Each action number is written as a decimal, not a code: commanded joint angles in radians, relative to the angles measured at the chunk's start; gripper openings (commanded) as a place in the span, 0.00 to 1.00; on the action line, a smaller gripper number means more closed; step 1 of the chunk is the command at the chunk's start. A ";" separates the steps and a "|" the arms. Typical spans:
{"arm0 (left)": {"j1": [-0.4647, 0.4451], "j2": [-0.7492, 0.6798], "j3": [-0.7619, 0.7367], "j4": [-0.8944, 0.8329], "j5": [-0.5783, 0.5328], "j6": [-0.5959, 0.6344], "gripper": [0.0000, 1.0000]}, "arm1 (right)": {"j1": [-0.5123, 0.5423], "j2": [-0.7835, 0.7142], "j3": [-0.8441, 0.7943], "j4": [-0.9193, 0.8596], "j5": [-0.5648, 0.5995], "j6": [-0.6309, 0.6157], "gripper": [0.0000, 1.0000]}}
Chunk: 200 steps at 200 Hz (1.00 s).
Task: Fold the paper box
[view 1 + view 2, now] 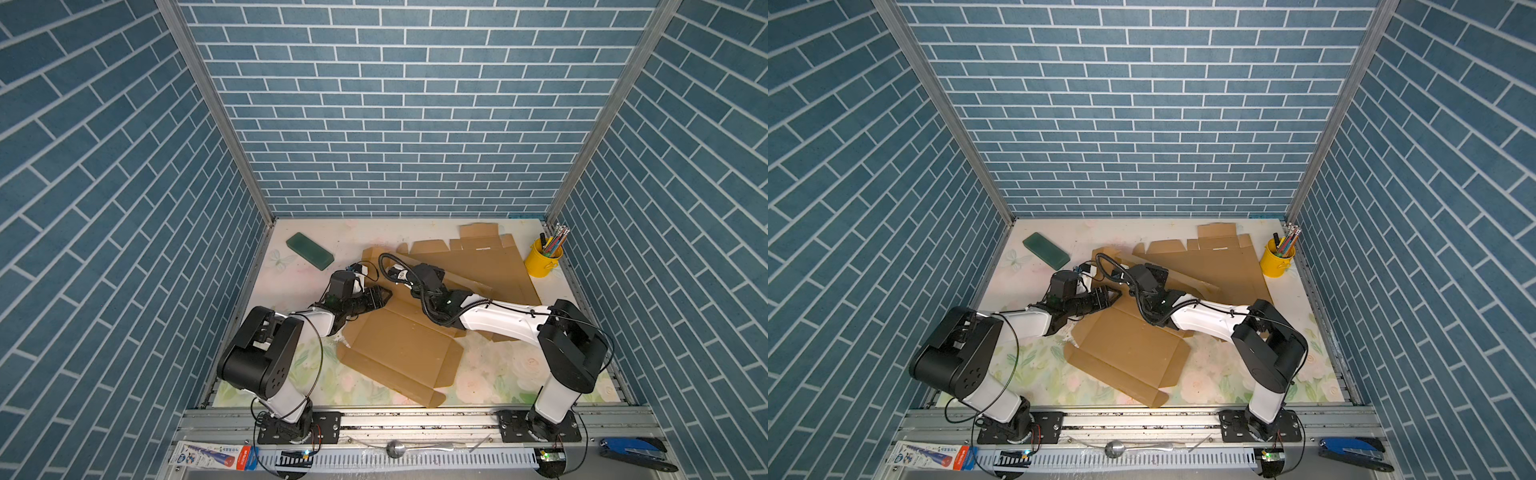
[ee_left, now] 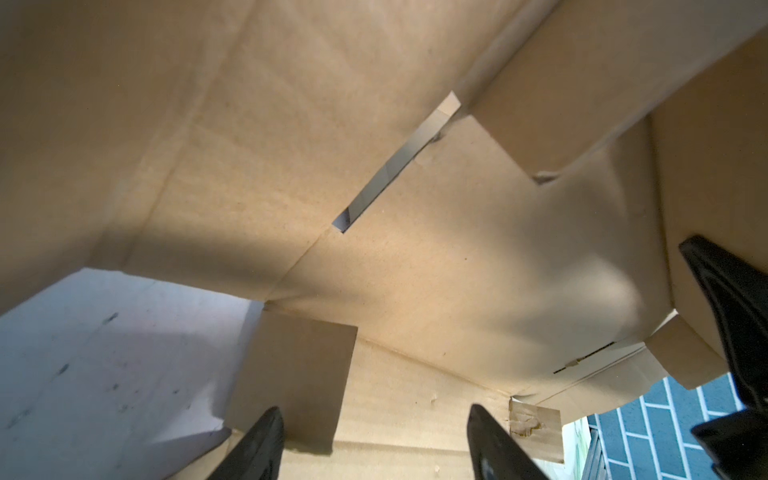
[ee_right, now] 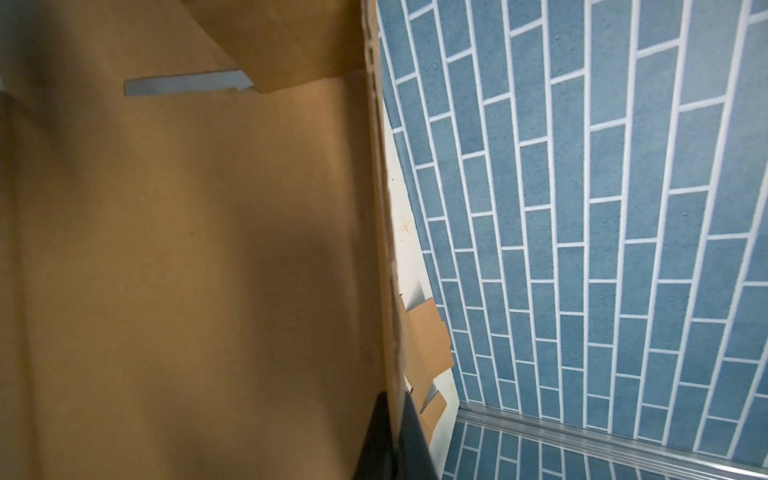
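Observation:
The paper box [image 1: 399,349] [image 1: 1125,353] is a flat brown cardboard blank lying mid-table, with its far panel lifted. My left gripper [image 1: 384,296] [image 1: 1115,296] sits low at the box's far left corner. In the left wrist view its jaws [image 2: 372,409] stand open over the cardboard [image 2: 415,270], with a small flap beside one finger and nothing held. My right gripper [image 1: 392,276] [image 1: 1121,274] reaches across from the right. In the right wrist view it [image 3: 392,395] is shut on the edge of a raised panel [image 3: 187,249].
A stack of flat cardboard [image 1: 490,262] [image 1: 1225,266] lies at the back right beside a yellow pen cup [image 1: 542,257] [image 1: 1277,259]. A green block [image 1: 309,250] [image 1: 1045,250] lies at the back left. Blue brick walls enclose three sides. A spoon [image 1: 397,449] rests on the front rail.

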 commanded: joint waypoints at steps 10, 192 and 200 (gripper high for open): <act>0.026 -0.154 0.070 -0.202 0.004 0.105 0.72 | -0.010 -0.023 -0.031 0.030 -0.006 -0.047 0.00; 0.393 0.161 0.515 -0.447 0.043 0.288 0.72 | -0.015 0.003 -0.231 0.568 -0.147 -0.411 0.00; 0.393 0.176 0.527 -0.459 0.065 0.307 0.72 | -0.009 0.004 -0.237 0.569 -0.141 -0.407 0.00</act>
